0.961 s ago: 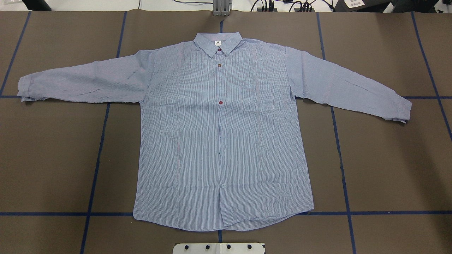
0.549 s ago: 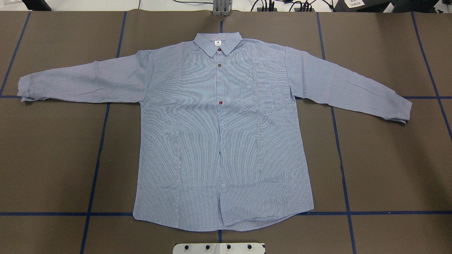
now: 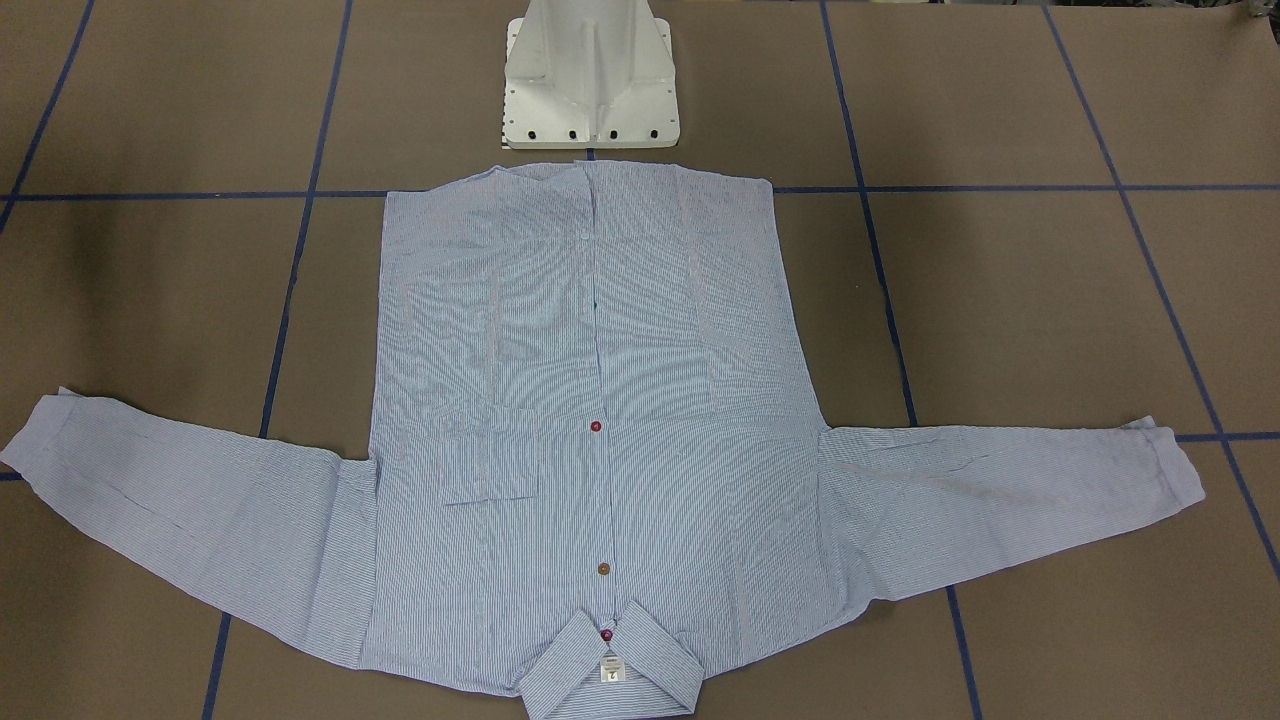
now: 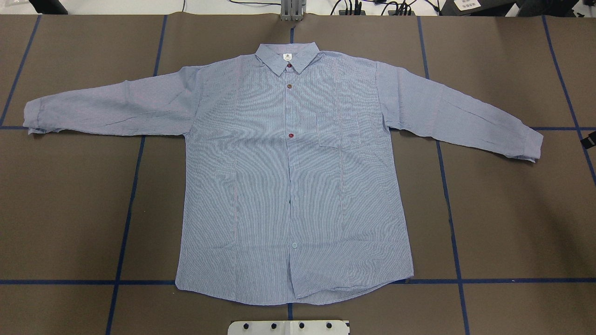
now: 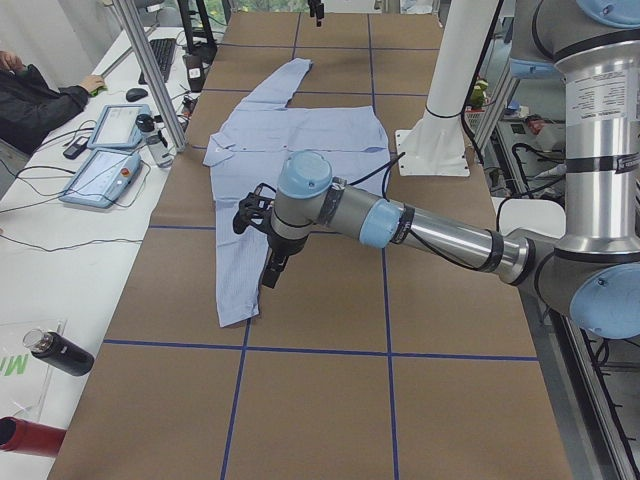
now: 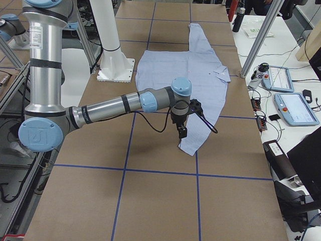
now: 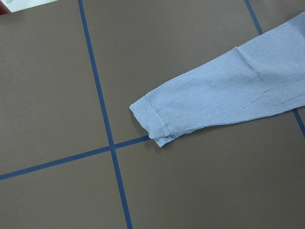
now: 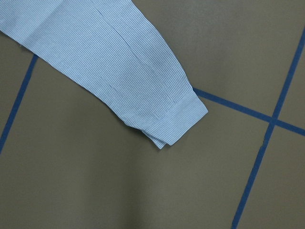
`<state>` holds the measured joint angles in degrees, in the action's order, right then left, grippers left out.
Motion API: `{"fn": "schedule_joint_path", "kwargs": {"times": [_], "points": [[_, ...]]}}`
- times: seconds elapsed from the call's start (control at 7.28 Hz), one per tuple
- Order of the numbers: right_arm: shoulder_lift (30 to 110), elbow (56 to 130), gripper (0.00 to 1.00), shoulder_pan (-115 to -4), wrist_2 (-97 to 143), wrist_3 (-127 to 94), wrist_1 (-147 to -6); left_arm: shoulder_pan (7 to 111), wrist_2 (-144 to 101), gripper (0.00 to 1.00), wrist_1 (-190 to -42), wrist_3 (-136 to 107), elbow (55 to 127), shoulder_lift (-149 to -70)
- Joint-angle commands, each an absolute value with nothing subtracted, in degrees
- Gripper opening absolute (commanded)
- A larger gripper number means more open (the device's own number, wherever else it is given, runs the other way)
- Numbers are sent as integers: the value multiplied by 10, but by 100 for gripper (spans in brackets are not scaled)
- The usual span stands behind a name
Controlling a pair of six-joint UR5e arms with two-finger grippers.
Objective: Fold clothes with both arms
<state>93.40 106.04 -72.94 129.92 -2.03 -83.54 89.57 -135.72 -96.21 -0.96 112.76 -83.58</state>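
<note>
1. The striped button-up shirt (image 4: 260, 186) (image 3: 680, 340) (image 5: 300, 150) (image 6: 185, 70) lies flat and face up in the middle of the brown paper-covered table (image 4: 512, 209), with its collar (image 4: 287, 56) at the far side and its hem just in front of the white pedestal base (image 3: 590, 70)
2. Both sleeves are spread out sideways, and the chest pocket (image 4: 337, 130) sits right of the buttons
3. The left arm (image 5: 430, 230) reaches low over the table, and the left gripper (image 5: 270, 275) hangs in the air over the end of the left sleeve (image 4: 107, 107), clear of the cloth; it cannot be told whether its fingers are apart or together
4. The left cuff (image 7: 155, 121) rests with one corner on a blue tape line (image 7: 57, 160), close to a crossing
5. The right arm (image 6: 110, 108) stretches out likewise, and the right gripper (image 6: 181, 133) points down above the end of the right sleeve (image 4: 456, 116); the state of its fingers cannot be told either
6. The right cuff (image 8: 178, 121) lies flat, near a tape crossing on its right
</note>
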Motion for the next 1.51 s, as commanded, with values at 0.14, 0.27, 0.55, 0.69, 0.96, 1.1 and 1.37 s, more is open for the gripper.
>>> {"fn": "schedule_joint_path", "kwargs": {"times": [0.14,0.27,0.55,0.69,0.96,1.1,1.37], "points": [[932,927,99,-650,1247,-69,-592,896,-1358,100,-962,-10,1127,-835],[931,917,99,-622,1205,-65,-561,896,-1358,100,-963,-10,1126,-834],[920,894,90,-597,1175,-62,-531,896,-1358,100,-964,-9,1118,-834],[918,891,89,-585,1156,-61,-528,896,-1358,100,-964,-9,1118,-834],[918,888,83,-577,1130,-45,-528,896,-1359,100,-964,-9,1118,-835],[919,882,79,-577,1130,-41,-528,896,-1359,100,-964,-9,1118,-835],[918,872,73,-574,1130,-38,-528,896,-1359,100,-964,-9,1118,-835]]}}
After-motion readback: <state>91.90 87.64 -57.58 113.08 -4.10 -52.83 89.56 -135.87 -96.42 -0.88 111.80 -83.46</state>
